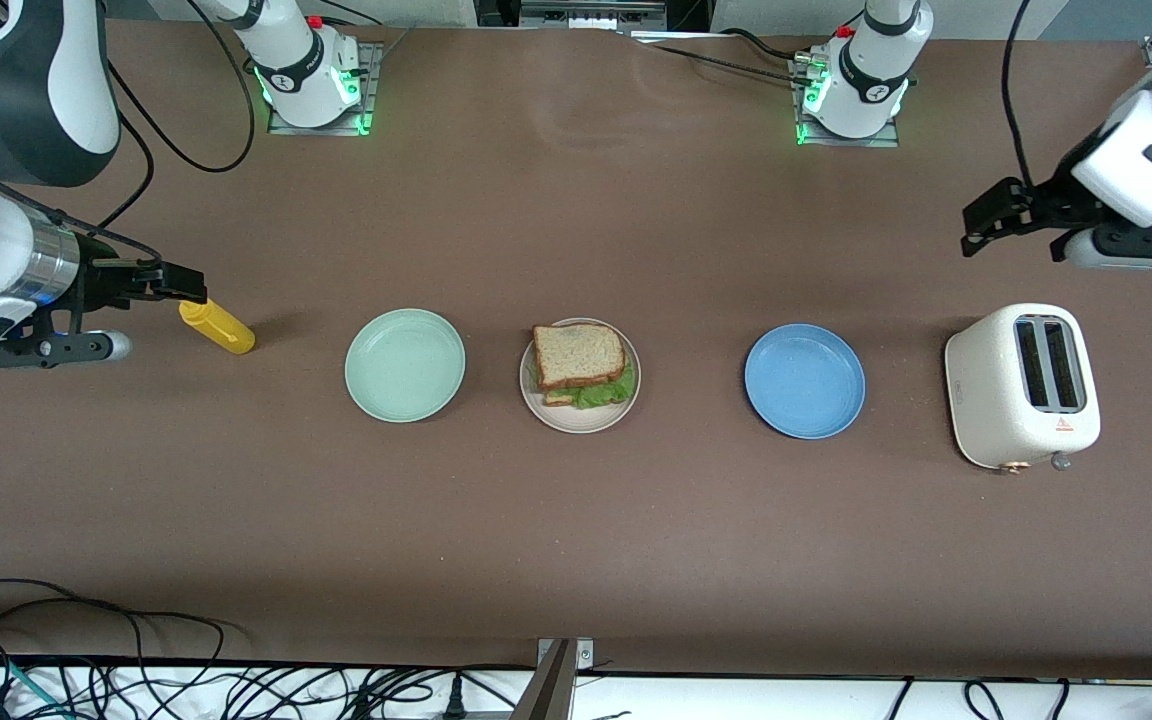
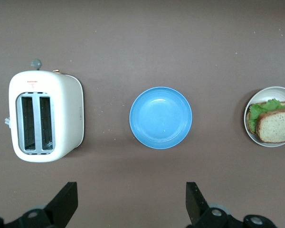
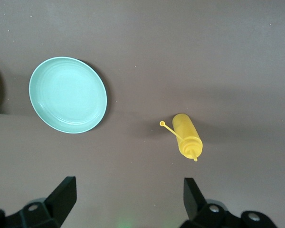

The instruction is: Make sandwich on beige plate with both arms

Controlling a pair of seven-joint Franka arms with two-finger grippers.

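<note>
In the front view the tan-bread-and-lettuce sandwich (image 1: 581, 366) is seen assembled on the round beige plate (image 1: 549, 409) mid-counter, roughly midway between both raised grippers, whose fingers are shown spread and empty in the wrist views.

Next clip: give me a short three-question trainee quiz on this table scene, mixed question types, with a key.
1. True or false: the sandwich lies on the beige plate.
2. Which plate is nearest the toaster? A mint green plate B blue plate
3. Fill in: the yellow bottle lies toward the ___ arm's end.

Key: 1 true; 2 B; 3 right. The left gripper and right gripper hang open, holding nothing.
</note>
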